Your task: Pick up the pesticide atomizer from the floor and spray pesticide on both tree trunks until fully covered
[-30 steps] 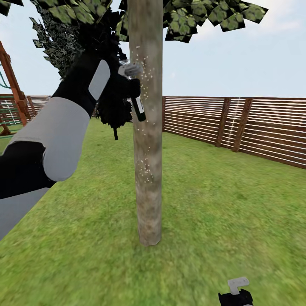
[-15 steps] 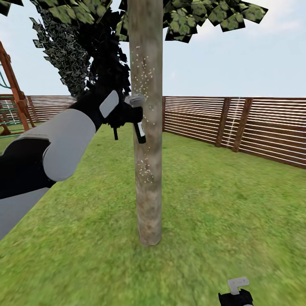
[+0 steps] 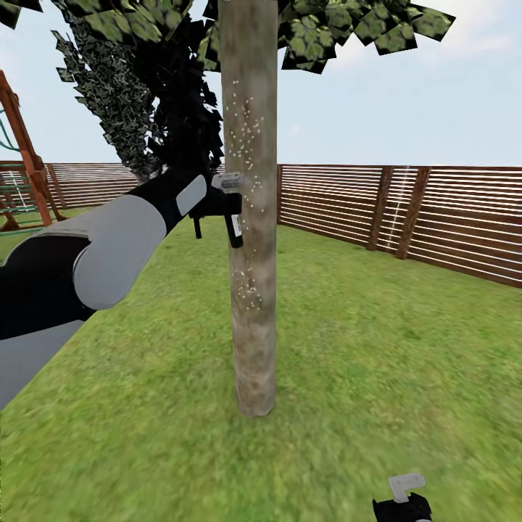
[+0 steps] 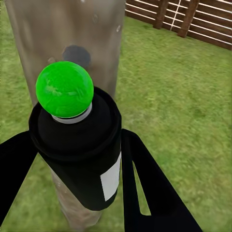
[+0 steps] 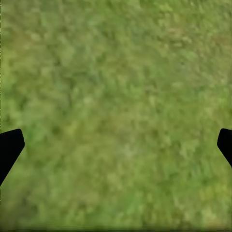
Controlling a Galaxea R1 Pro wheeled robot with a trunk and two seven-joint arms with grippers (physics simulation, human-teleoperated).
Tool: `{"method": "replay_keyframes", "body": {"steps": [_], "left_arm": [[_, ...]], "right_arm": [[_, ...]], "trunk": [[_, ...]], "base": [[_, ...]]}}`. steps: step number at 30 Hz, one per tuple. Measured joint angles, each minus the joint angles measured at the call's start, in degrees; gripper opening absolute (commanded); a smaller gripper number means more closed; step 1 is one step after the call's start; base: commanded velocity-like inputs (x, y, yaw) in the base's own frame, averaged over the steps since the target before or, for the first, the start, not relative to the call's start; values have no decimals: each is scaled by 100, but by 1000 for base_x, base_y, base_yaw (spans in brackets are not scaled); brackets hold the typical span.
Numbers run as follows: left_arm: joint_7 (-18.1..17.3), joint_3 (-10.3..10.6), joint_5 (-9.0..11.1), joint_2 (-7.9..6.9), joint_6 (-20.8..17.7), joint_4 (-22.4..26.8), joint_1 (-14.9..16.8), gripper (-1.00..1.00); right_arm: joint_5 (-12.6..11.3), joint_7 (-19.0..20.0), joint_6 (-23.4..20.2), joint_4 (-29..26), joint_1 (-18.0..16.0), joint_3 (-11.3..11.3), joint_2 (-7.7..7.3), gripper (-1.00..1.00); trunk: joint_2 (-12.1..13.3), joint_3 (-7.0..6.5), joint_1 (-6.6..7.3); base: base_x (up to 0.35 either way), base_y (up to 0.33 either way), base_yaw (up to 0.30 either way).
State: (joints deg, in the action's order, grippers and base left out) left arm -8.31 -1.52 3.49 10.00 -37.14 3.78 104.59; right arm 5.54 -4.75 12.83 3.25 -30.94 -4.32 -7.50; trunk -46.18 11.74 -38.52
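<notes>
A grey-brown tree trunk [image 3: 252,312] rises from the grass floor [image 3: 377,348] straight ahead, its leafy canopy [image 3: 341,29] overhead. White specks dot the bark from above gripper height to mid-trunk. My left gripper [image 3: 230,206] is shut on the pesticide atomizer [image 3: 235,228], held against the trunk's left side. In the left wrist view the atomizer [image 4: 79,159] is a black bottle with a white label and a green top, pointing at the trunk [image 4: 63,34] close in front. My right gripper [image 3: 402,500] hangs low and open over bare grass [image 5: 116,96].
A brown slat fence [image 3: 406,217] bounds the lawn behind and to the right. A dark cone-shaped tree [image 3: 145,94] stands behind my left arm. A wooden playset [image 3: 18,167] is at the far left. Open grass lies right of the trunk.
My left arm has come down along the trunk with the atomizer, from upper trunk height to lower. More white specks show on the bark. The right gripper has stayed put.
</notes>
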Motion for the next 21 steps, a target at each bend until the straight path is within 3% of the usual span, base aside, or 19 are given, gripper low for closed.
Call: {"method": "replay_keyframes", "body": {"steps": [13,17,21], "left_arm": [[0,-4,-9,0,40,-185,-62,-100],[-1,5,-19,-19,577,-194,-359,-100],[-1,15,-27,-66,731,-189,-621,-100]], "right_arm": [[18,-8,9,-9,0,-8,2,100],[18,-6,9,-9,0,-9,3,100],[18,-5,9,-9,0,-8,3,100]], "trunk": [[0,0,0],[1,1,0],[1,1,0]], "base": [[-8,1,0],[0,0,0],[0,0,0]]}}
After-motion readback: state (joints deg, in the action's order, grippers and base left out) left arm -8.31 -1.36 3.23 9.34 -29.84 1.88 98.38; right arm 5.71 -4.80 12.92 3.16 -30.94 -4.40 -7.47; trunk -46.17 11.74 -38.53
